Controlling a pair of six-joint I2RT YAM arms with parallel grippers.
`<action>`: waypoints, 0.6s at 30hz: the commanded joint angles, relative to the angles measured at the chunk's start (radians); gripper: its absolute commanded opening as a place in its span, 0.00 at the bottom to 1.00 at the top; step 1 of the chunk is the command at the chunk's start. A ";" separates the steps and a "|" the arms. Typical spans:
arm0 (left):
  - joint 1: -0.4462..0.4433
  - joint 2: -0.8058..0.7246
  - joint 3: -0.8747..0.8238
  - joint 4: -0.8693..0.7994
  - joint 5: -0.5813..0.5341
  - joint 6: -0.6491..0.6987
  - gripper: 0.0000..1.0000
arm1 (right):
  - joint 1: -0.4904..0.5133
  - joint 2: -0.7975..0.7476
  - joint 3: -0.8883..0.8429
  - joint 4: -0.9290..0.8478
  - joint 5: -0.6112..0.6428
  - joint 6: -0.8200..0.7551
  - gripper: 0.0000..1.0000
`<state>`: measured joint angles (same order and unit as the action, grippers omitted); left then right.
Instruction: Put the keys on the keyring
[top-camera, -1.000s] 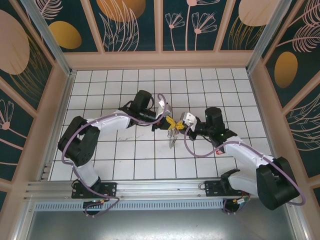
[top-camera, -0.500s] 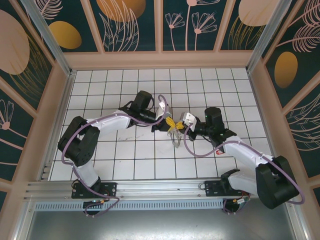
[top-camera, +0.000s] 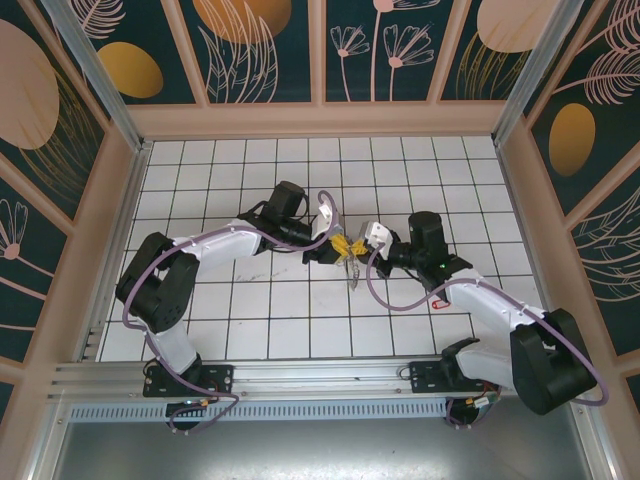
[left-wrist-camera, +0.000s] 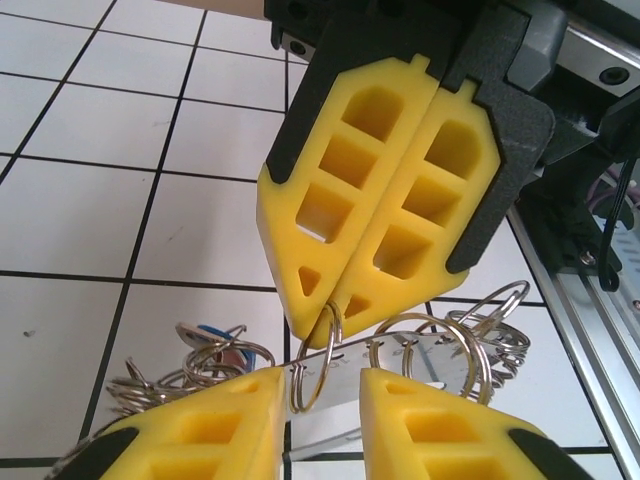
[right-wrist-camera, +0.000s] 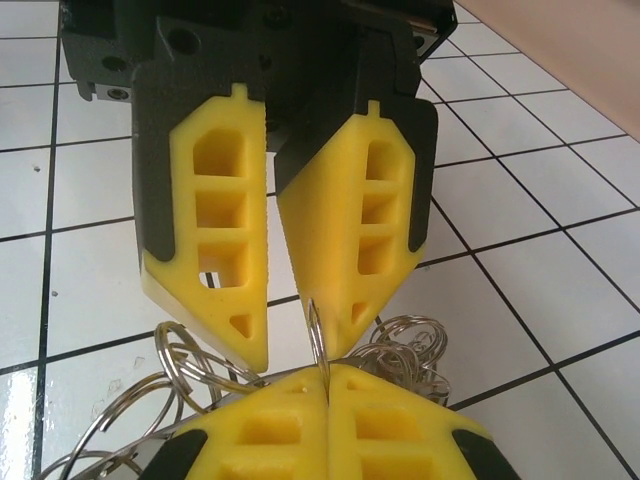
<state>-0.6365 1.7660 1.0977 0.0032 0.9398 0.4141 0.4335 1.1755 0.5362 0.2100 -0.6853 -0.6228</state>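
While both arms are meeting nose to nose over the middle of the white tiled floor (top-camera: 250, 300), the right gripper (top-camera: 355, 250) is clamping the keyring (top-camera: 353, 272). The silvery bundle is showing just on the near side of the two sets of yellow fingertips. The left gripper (top-camera: 339, 244) is crowding in from the opposite side. From up here I cannot tell whether the bundle is hanging clear or brushing the tiles.

Going to the left wrist camera, the right gripper is filling the top of the picture. Its pads are pressing flat together and nipping one small wire loop (left-wrist-camera: 318, 352) at the very tips. The left gripper's own fingers (left-wrist-camera: 205, 425) are standing apart at the bottom with a narrow gap, and that loop is hanging down into it. Whether the loop is touching either pad, I cannot tell. More loops are fanning out to both sides. Off to the left, one of the keys (left-wrist-camera: 212, 338) is peeking out with a bluish tag and a touch of red, which neither other camera is catching.

Switching to the right wrist camera, the left gripper's fingers are angling toward each other without meeting. The pinched loop is rising edge-on from the closed tips below, up between them.
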 joint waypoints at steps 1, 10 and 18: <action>-0.010 -0.026 -0.002 -0.003 0.007 -0.002 0.23 | 0.001 0.000 0.045 0.048 -0.032 -0.013 0.00; -0.010 -0.033 -0.012 0.065 0.011 -0.047 0.21 | 0.001 0.015 0.065 0.004 -0.042 -0.021 0.00; -0.010 -0.043 -0.024 0.078 -0.002 -0.047 0.19 | 0.001 0.027 0.072 -0.019 -0.048 -0.034 0.00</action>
<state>-0.6361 1.7641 1.0843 0.0494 0.9257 0.3725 0.4335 1.1954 0.5697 0.1761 -0.6895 -0.6300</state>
